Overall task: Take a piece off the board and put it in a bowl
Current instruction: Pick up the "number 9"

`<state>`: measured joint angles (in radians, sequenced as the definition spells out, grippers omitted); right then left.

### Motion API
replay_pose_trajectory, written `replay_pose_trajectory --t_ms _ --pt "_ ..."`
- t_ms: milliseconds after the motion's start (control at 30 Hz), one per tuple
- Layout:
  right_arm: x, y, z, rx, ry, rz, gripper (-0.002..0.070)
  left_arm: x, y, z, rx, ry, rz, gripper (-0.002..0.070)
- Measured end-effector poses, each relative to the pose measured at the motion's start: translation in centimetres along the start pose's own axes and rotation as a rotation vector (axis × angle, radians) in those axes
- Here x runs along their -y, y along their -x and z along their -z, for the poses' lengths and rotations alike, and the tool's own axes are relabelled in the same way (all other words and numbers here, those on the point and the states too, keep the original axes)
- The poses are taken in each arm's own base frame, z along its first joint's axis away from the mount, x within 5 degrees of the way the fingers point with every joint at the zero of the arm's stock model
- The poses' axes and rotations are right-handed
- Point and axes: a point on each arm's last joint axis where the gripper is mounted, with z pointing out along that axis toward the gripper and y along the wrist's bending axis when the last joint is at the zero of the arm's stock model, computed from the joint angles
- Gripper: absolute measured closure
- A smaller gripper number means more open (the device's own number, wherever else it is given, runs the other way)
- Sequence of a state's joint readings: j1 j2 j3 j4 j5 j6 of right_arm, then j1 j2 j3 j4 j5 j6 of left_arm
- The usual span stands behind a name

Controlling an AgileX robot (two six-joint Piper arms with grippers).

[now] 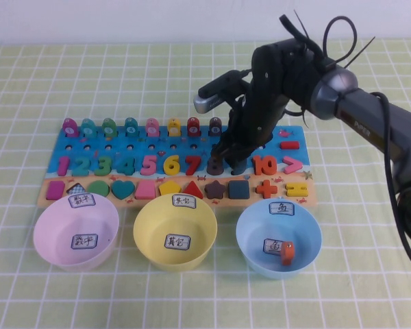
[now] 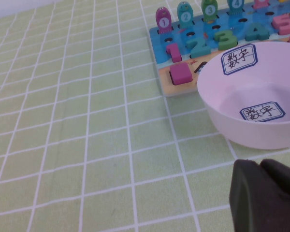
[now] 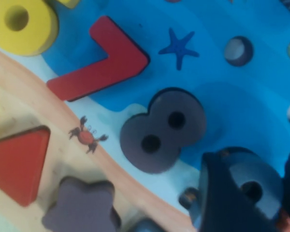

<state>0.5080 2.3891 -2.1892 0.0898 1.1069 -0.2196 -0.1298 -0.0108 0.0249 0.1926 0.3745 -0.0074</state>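
Bowls stand nearest the camera in a row in front of the board (image 1: 48,205): going left to right, the pink bowl (image 1: 48,241), the yellow bowl (image 1: 151,247) and the blue bowl (image 1: 257,253), the last already holding a small orange piece (image 1: 287,253). Beside the pink bowl, well apart from the number row, the left gripper (image 2: 266,198) hangs well above the checked cloth; only a dark edge of it shows in its wrist view, but its fingers are shut. Further right, the right gripper (image 1: 226,152) is down over the number row of the board, and this arm is plainly the nearer one to the work. Its target seems to be either the dark purple 8 (image 3: 162,130) or the blue 9 (image 3: 249,186): in the right wrist view the 8 lies flat in its recess, apart from the gripper, while the 9 sits right under the dark finger (image 3: 217,193) and partly hidden by it. The fingers are spread, not pinching the 9. The 8's long axis runs across the row, toward the bowls. As a judgement, whichever number is lifted must travel toward the camera to a bowl, the pink one carrying the number label.
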Motion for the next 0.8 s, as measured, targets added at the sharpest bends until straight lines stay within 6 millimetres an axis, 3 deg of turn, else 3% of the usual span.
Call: replay_pose_trajectory --t_ms 333,600,800 --pt "0.1 0.7 2.6 -0.015 -0.011 0.013 0.0444 0.0 0.0 0.0 0.0 0.0 0.0 0.068" --pt "0.1 1.1 3.5 0.008 -0.02 0.017 0.0444 0.0 0.0 0.0 0.0 0.0 0.0 0.068" --pt "-0.3 1.6 7.1 0.076 -0.018 0.018 0.0445 0.0 0.0 0.0 0.0 0.0 0.0 0.068"
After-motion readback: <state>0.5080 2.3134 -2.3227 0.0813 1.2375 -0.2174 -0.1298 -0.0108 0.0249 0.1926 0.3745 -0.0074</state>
